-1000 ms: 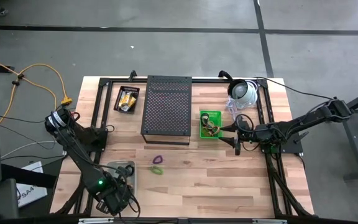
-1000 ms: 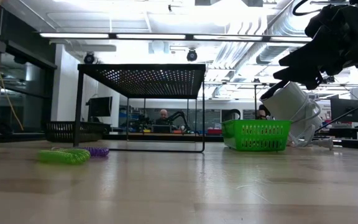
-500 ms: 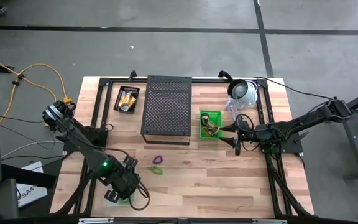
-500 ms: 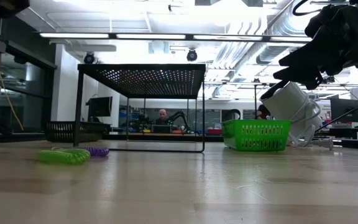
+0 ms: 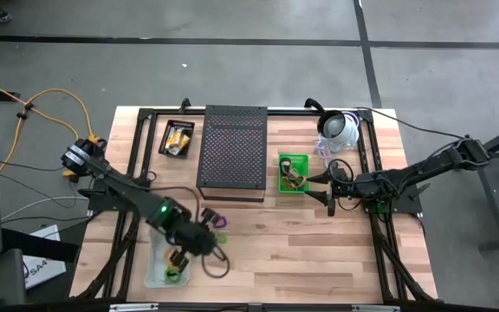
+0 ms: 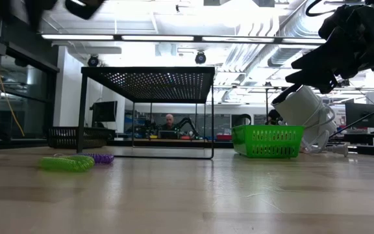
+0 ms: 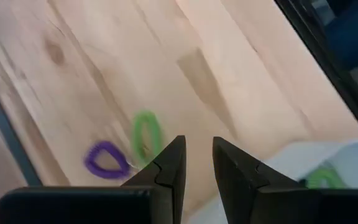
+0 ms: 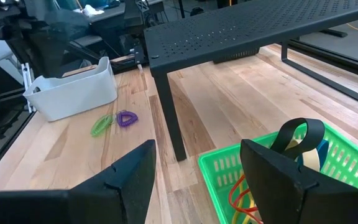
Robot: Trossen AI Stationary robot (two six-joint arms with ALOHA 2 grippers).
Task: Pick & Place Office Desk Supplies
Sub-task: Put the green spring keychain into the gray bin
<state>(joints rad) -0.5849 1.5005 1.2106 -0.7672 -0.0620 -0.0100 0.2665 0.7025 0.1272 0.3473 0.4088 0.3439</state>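
From above, we saw the left hand (image 5: 199, 240) just beside the green loop (image 5: 219, 237) and purple loop (image 5: 219, 222) on the table (image 5: 319, 251). Its wrist camera showed narrowly parted, empty fingers (image 7: 169, 165). The right hand (image 8: 194, 180) hung released above the green basket (image 8: 229, 168).

This is a robotics lab or workshop, open and industrial. The wooden table (image 5: 319, 251) stands on a bare grey concrete floor (image 5: 258, 69) marked with dark tape lines, and a yellow cable (image 5: 59, 108) trails loose beside its left edge. Looking level across the table, exposed ducts and long strip lights (image 6: 154, 37) run under the ceiling. Further back sit benches with monitors (image 6: 104, 110), and a person (image 6: 169, 121) is seated at one; what looks like another robot arm stands near them, though it is hard to make out.
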